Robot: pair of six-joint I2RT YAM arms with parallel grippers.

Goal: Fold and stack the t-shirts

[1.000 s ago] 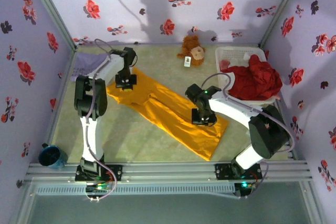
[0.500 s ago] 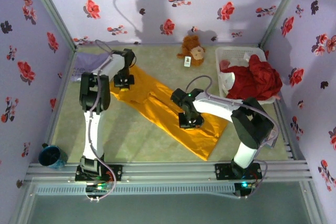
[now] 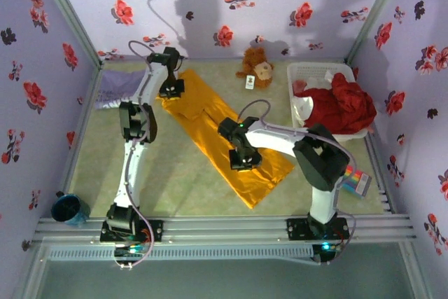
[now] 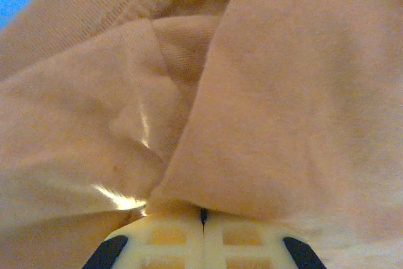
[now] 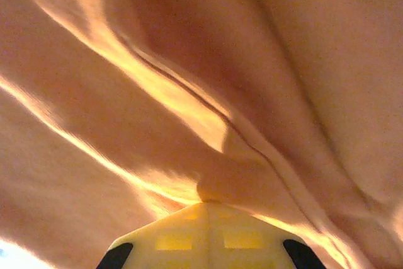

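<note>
Orange shirt (image 3: 203, 120) lay at centre of counter (image 3: 175, 187), long strip, 11-to-5 diagonal. Left hand (image 3: 170, 89) clamped its 11 o'clock end, right hand (image 3: 243, 159) clamped nearer its 5 o'clock end. Cross-fold pending; lavender shirt (image 3: 112, 92), 10 o'clock, untouched; no stack.

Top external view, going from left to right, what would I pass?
blue mug → lavender t-shirt → left hand → right hand, both hands pinching the orange t-shirt → white basket

left claw dragged orange t-shirt (image 3: 204, 121) toward back wall, right claw dragged it farther left.
</note>
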